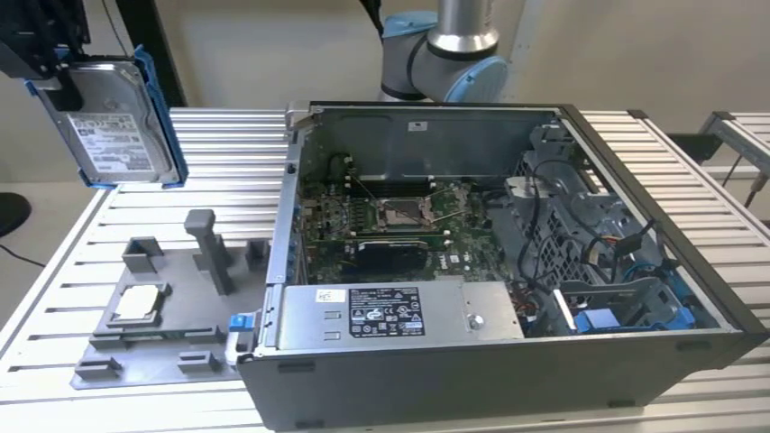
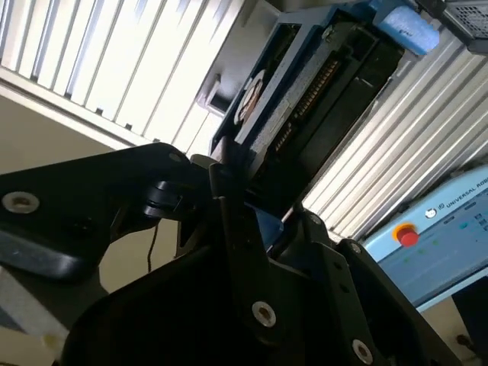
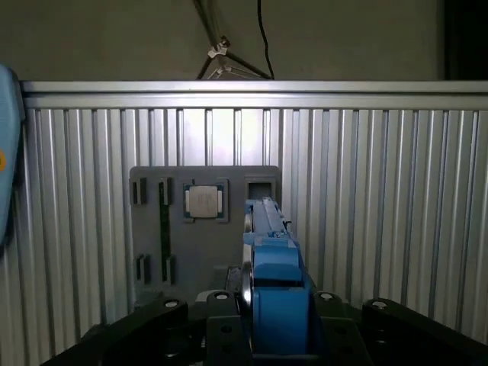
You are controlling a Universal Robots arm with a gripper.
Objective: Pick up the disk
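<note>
The disk (image 1: 114,122), a silver hard drive with a white label and a blue frame, hangs in the air over the table's far corner at the exterior view's left. It stands on edge, well above the slats. My black gripper (image 1: 67,63) is shut on its upper end. In the second wrist view the gripper (image 2: 244,198) clamps the disk (image 2: 305,84), whose connector edge and circuit side face the camera. In the first wrist view the disk (image 3: 273,282) appears edge-on between the fingers, above the grey fixture plate.
An open computer case (image 1: 506,271) takes up the middle of the slatted table (image 1: 229,144). A grey fixture plate (image 1: 180,338) with upright posts and a small square chip (image 1: 139,302) lies below the disk. The arm's base (image 1: 457,45) stands behind the case.
</note>
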